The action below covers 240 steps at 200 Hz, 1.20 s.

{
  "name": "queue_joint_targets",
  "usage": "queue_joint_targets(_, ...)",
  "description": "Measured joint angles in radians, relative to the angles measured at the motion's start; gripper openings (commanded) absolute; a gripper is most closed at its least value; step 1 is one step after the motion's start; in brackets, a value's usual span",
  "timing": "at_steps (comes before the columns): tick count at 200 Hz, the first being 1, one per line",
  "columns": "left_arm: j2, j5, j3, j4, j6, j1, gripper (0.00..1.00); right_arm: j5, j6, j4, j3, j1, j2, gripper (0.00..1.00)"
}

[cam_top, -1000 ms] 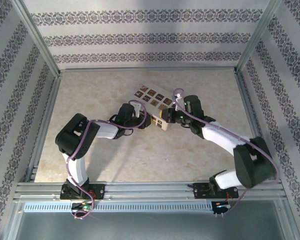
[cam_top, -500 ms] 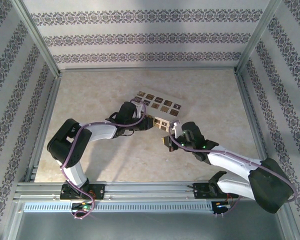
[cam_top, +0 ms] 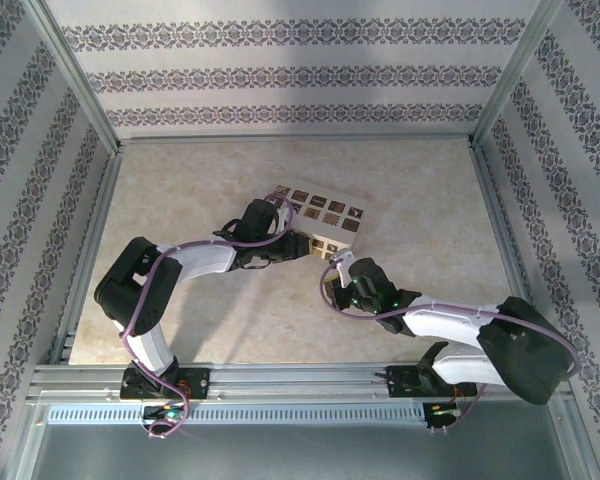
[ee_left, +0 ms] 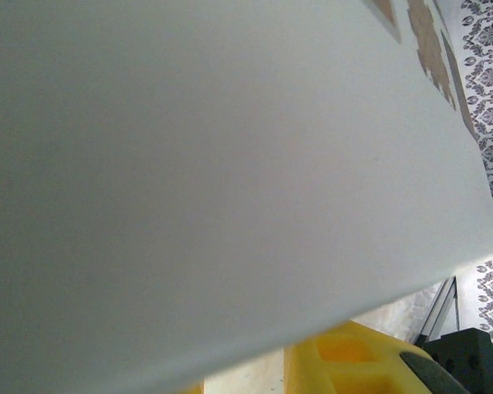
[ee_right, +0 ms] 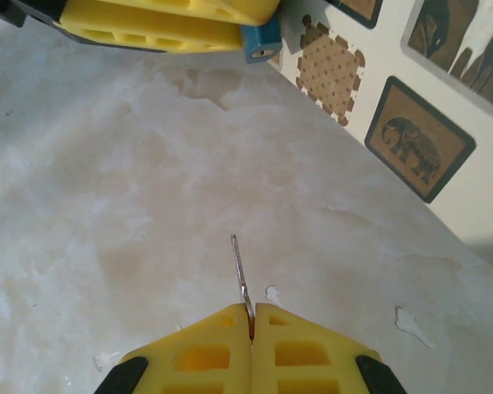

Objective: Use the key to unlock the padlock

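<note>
My right gripper [ee_right: 251, 316] is shut on the key [ee_right: 240, 275], whose thin metal blade sticks out ahead of the yellow fingertips, over the marble tabletop. In the right wrist view, the small blue padlock [ee_right: 259, 43] sits ahead of it, at the tip of the left gripper's yellow fingers [ee_right: 148, 29], which are closed around it with its keyhole end facing the key. In the top view, the right gripper [cam_top: 337, 287] hovers a short way in front of the left gripper [cam_top: 300, 246]. The key and padlock are apart.
A white box with elephant pictures [cam_top: 325, 212] lies just behind the left gripper. Its blank surface [ee_left: 230, 164] blocks most of the left wrist view above one yellow finger [ee_left: 345, 365]. Metal rails and patterned walls [cam_top: 80, 230] enclose the table.
My right gripper has pulled back from the padlock toward the near side, dropping lower with the key. The left gripper shifted slightly right with the padlock.
</note>
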Motion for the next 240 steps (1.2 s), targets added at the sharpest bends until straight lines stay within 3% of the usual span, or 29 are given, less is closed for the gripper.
queue_joint_targets(240,0.000,0.003,0.034,-0.071,-0.045,-0.001,0.21,-0.044,-0.018,0.227,0.041,-0.024,0.142,0.00)
